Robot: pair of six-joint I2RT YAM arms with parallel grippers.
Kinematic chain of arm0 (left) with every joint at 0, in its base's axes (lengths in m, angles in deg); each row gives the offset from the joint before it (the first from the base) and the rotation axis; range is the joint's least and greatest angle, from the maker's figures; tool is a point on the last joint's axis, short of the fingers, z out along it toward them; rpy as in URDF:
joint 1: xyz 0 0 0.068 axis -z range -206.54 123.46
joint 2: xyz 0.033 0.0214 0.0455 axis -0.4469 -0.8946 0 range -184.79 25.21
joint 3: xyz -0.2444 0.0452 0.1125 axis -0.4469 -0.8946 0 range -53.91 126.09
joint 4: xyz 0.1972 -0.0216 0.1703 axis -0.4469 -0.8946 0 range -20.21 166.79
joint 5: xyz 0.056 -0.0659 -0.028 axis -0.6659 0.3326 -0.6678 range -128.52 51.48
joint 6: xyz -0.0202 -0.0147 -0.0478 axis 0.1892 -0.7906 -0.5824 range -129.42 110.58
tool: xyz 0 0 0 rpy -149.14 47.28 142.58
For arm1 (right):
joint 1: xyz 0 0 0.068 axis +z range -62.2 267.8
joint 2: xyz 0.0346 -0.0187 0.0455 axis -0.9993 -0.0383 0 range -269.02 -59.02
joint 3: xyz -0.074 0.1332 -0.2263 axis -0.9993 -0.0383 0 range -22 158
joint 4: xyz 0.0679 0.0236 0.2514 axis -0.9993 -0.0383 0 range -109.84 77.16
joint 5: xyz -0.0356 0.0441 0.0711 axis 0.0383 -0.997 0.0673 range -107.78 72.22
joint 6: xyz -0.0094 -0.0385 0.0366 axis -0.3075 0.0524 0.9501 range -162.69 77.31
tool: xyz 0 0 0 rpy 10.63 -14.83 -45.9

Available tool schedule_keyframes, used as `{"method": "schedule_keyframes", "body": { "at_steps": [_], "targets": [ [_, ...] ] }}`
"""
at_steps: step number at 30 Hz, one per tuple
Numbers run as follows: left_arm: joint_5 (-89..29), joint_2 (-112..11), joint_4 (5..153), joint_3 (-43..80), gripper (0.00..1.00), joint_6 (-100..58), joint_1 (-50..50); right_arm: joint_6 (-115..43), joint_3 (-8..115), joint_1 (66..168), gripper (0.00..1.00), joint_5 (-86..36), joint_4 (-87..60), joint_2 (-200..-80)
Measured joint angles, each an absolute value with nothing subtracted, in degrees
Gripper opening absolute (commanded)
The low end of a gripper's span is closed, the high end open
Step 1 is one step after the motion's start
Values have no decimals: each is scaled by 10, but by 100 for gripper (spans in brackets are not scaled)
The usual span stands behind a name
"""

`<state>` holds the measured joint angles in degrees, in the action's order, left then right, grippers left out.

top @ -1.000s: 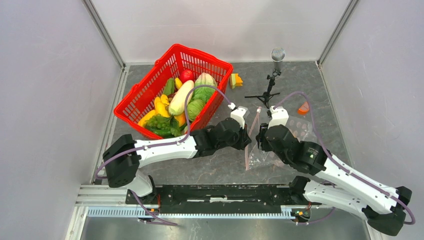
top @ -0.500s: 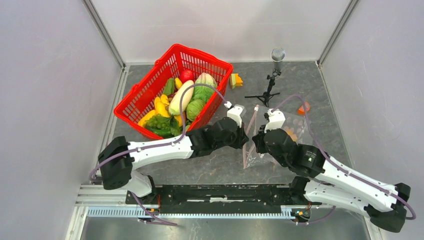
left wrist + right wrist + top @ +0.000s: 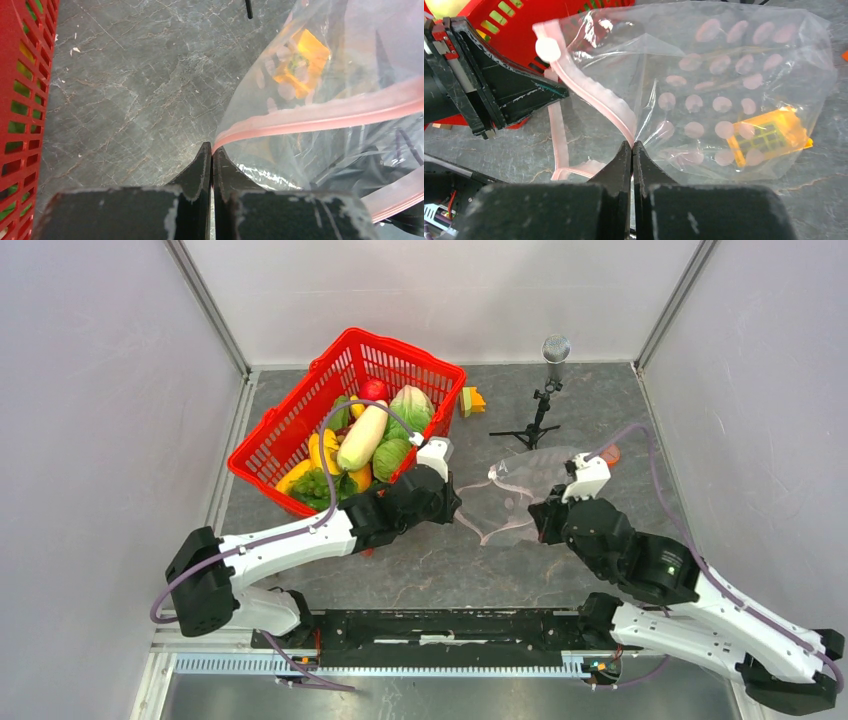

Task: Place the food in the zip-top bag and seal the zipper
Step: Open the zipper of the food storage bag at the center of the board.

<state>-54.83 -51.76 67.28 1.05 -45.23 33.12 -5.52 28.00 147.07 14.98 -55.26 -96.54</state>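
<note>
The clear zip-top bag (image 3: 525, 490) is held up above the table between my grippers with its mouth pulled open. Its pale pink zipper (image 3: 478, 530) bows out in a loop. My left gripper (image 3: 455, 508) is shut on one side of the zipper (image 3: 320, 112), its tips (image 3: 212, 149) pinching the strip. My right gripper (image 3: 541, 520) is shut on the other side of the zipper (image 3: 596, 100), with its tips (image 3: 632, 145) at the strip. The food stays in the red basket (image 3: 400, 348): cream vegetable (image 3: 362, 435), lettuce (image 3: 408, 415), red fruit (image 3: 374, 390), bananas (image 3: 322, 452).
A small orange-yellow block (image 3: 771, 137) shows through the bag; I cannot tell whether it is inside or beneath. A microphone on a tripod (image 3: 540, 410) stands behind the bag. An orange piece (image 3: 608, 453) lies to the right and a block (image 3: 472, 400) beside the basket.
The left gripper has moved left and the right gripper has closed on the zipper. The bag mouth has been pulled from a narrow slit into a wide loop.
</note>
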Motion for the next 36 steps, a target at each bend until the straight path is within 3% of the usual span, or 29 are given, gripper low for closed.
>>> {"method": "schedule_keyframes", "body": {
  "at_steps": [8, 11, 13, 15, 18, 25, 30, 36],
  "targets": [
    [-508, -531, 662, 20, 3, -436, 330, -70, 295, 1471, 0, 150, -588, -947],
    [-474, -543, 662, 26, 9, -430, 330, -76, 295, 1471, 0, 140, -581, -945],
    [-451, -553, 661, 37, 24, -423, 330, -79, 300, 1471, 0, 140, -580, -950],
    [-433, -562, 661, 49, 31, -412, 330, -79, 308, 1471, 0, 146, -582, -961],
    [-422, -565, 667, 59, 59, -404, 330, -76, 315, 1471, 0, 165, -586, -980],
    [-413, -541, 670, 59, 75, -383, 330, -67, 311, 1471, 0, 213, -596, -1002],
    [-410, -508, 663, 66, 81, -373, 330, -69, 305, 1471, 0, 226, -574, -1012],
    [-423, -438, 637, 66, 97, -340, 330, -79, 303, 1471, 0, 233, -538, -1035]
  ]
}}
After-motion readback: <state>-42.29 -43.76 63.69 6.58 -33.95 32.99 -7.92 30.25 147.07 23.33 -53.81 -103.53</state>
